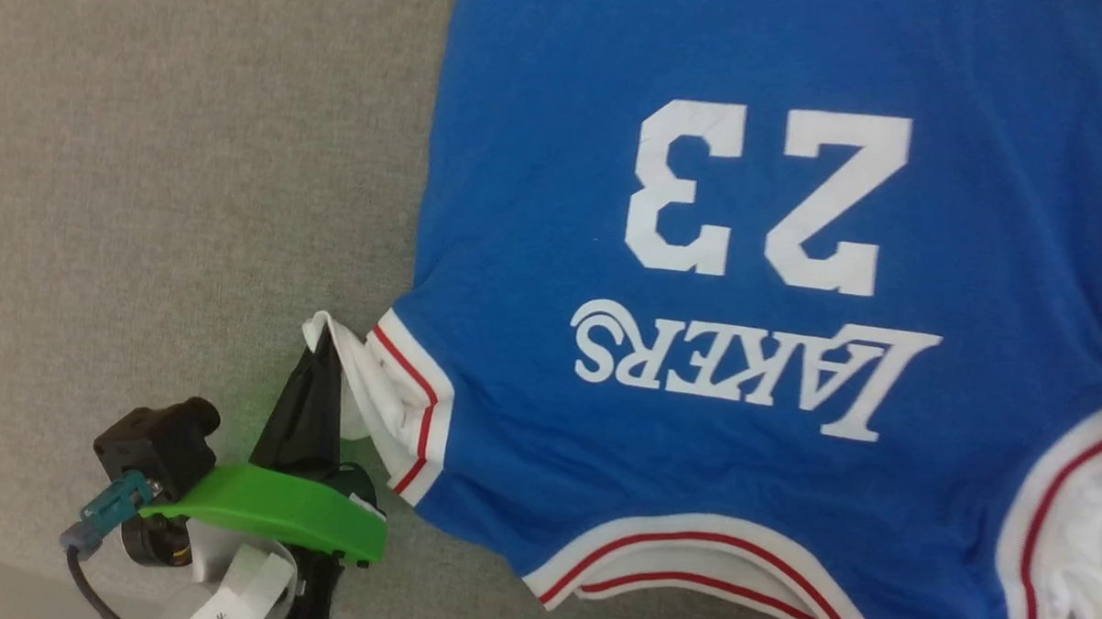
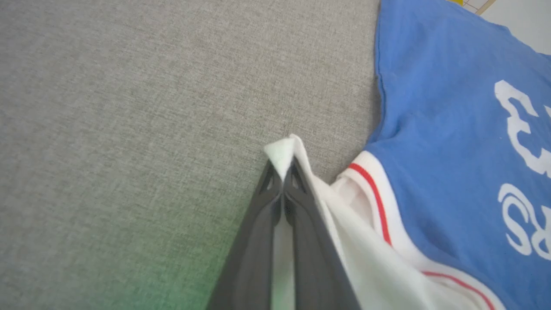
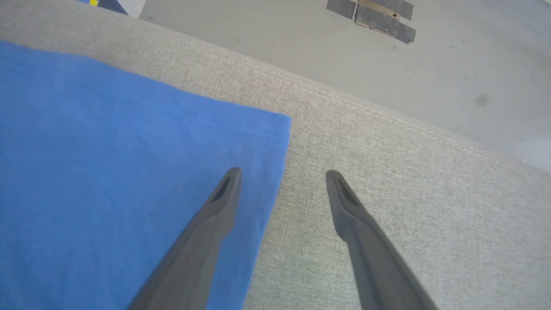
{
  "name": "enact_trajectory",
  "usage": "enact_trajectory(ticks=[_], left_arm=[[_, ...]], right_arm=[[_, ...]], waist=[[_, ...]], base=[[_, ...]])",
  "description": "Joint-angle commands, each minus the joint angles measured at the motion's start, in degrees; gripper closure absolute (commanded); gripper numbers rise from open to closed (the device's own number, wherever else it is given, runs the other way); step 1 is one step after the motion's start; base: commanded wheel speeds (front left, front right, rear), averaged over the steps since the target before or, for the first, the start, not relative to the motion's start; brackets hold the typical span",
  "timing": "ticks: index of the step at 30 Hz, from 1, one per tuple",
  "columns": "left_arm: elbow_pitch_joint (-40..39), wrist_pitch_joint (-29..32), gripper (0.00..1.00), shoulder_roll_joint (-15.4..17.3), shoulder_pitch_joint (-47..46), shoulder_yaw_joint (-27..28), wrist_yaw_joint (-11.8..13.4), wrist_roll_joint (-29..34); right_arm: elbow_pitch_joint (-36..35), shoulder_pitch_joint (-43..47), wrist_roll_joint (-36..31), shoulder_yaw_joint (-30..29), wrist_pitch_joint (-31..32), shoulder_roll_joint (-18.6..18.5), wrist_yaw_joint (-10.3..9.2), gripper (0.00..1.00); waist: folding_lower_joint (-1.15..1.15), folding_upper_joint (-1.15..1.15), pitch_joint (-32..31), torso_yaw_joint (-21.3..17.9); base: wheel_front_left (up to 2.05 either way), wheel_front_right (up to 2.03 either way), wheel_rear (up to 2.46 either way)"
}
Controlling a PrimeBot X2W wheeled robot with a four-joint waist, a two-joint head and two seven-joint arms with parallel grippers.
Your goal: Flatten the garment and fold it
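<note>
The garment (image 1: 769,247), a bright blue T-shirt with white lettering and red-striped white trim, lies spread on the grey fabric surface (image 1: 162,195), collar toward me. My left gripper (image 1: 327,340) is shut on the tip of its white sleeve (image 1: 370,389) at the shirt's left side. The left wrist view has the two fingers pinching that white sleeve tip (image 2: 282,153) beside the garment (image 2: 452,142). My right gripper (image 3: 282,174) stands open above the garment's hem corner (image 3: 262,133), one finger over the blue cloth and the other over the bare surface.
The grey surface's stitched edge (image 3: 387,116) runs behind the hem corner, with pale floor (image 3: 430,56) and a taped patch (image 3: 372,15) beyond it. Bare grey fabric stretches left of the shirt.
</note>
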Motion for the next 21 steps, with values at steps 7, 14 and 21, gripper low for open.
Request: enact_trajectory(ticks=[7, 14, 21], left_arm=[[-1.7, -0.8, 1.0, -0.3, -0.7, -0.2, -0.2, 1.1], [-1.8, -1.0, 1.0, -0.3, -1.0, -0.4, -0.2, 1.2], [-1.0, -1.0, 1.0, 0.0, -1.2, -0.4, -0.3, 1.1]], right_arm=[[0.1, -2.9, -1.3, 4.0, 9.0, -1.1, -0.08, 0.0], [-1.9, -1.5, -0.3, 3.3, 14.3, -1.0, -0.08, 1.0], [-5.0, -0.4, -0.5, 1.3, 13.3, -0.7, -0.08, 1.0]], waist=[[-0.01, 0.0, 5.1, 3.0], [-0.01, 0.0, 5.3, 2.7], [-0.01, 0.0, 3.5, 1.3]], base=[[0.0, 0.0, 0.0], [0.0, 0.0, 0.0], [0.0, 0.0, 0.0]])
